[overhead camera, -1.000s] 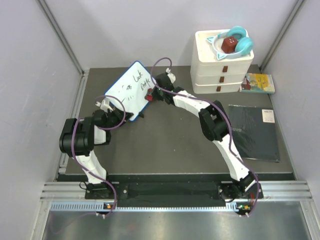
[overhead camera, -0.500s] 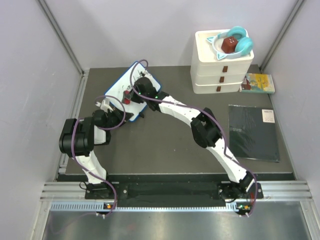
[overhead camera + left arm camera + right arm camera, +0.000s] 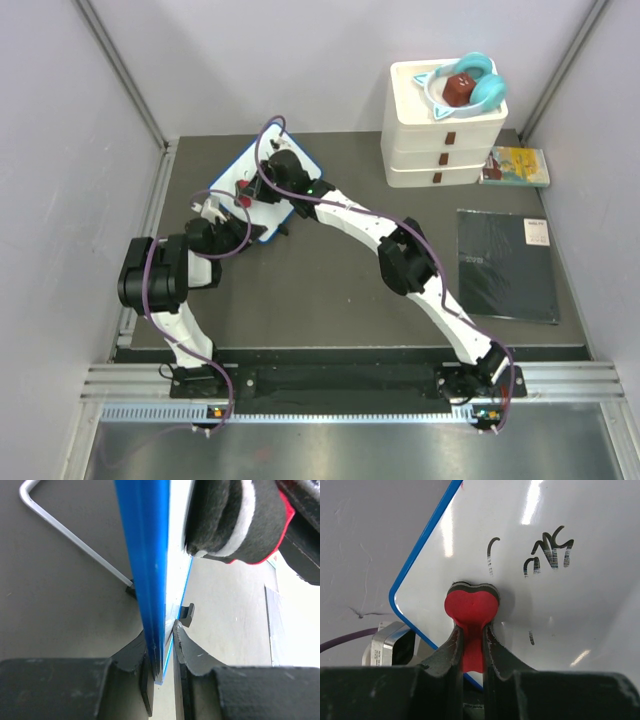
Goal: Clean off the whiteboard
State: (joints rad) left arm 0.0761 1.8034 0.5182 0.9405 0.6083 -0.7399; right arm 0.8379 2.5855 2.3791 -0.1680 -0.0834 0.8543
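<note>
The left gripper (image 3: 167,647) is clenched on the lower edge of the whiteboard (image 3: 145,555), one finger on each side of its blue frame. The board stands tilted on the dark table (image 3: 320,290), propped from behind by a bent wire stand (image 3: 70,535). The right arm (image 3: 400,250) reaches across the board from the right and hides much of its face in the top view. The right gripper (image 3: 472,640) is grasping a red heart-shaped eraser (image 3: 471,605), whose felt side lies against the white face near the board's left corner.

Right of the board and well apart lies a flat black pad (image 3: 508,265). Beyond the board to the right stands a white stack of drawers (image 3: 445,140) with teal cat-ear headphones (image 3: 485,85) on top. A yellow booklet (image 3: 517,166) lies just beside the stack.

Black scribbles (image 3: 547,550) sit on the board above the eraser; I cannot read them. The pad's small white label (image 3: 537,232) is too small to read.
</note>
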